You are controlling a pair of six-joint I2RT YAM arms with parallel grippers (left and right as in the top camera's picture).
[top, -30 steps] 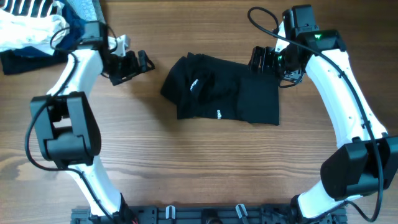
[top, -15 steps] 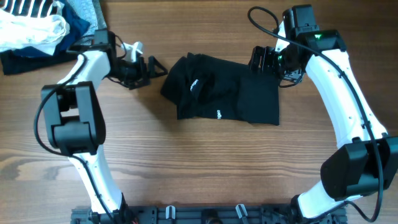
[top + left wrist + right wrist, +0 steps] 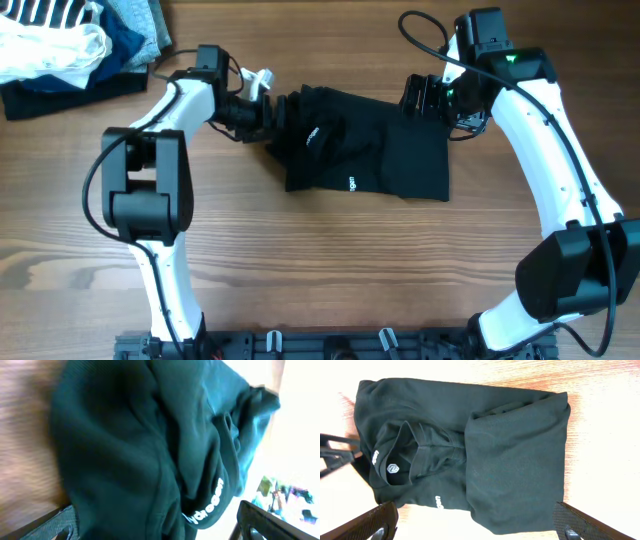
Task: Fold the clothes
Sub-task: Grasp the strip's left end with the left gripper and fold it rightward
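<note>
The clothes (image 3: pixel 360 145) are one black garment lying partly folded in the middle of the table, with small white logos showing. My left gripper (image 3: pixel 275 108) is at its left edge, open. In the left wrist view the dark fabric (image 3: pixel 150 450) fills the middle of the frame and bunches between the two wide-apart fingertips (image 3: pixel 55 522). My right gripper (image 3: pixel 425 97) stands open at the garment's upper right edge. From the right wrist the whole garment (image 3: pixel 470 450) shows beyond the right gripper (image 3: pixel 477 527), whose spread fingers hold nothing.
A heap of white, striped, light-blue and navy garments (image 3: pixel 60 45) lies at the table's back left corner. Bare wooden tabletop (image 3: pixel 330 260) stretches in front of the black garment. The left gripper's fingers (image 3: pixel 335 455) show at the left edge of the right wrist view.
My left arm has swung right, from beside the heap to the black garment's left edge, its jaws staying open. The right arm and the garment have not moved.
</note>
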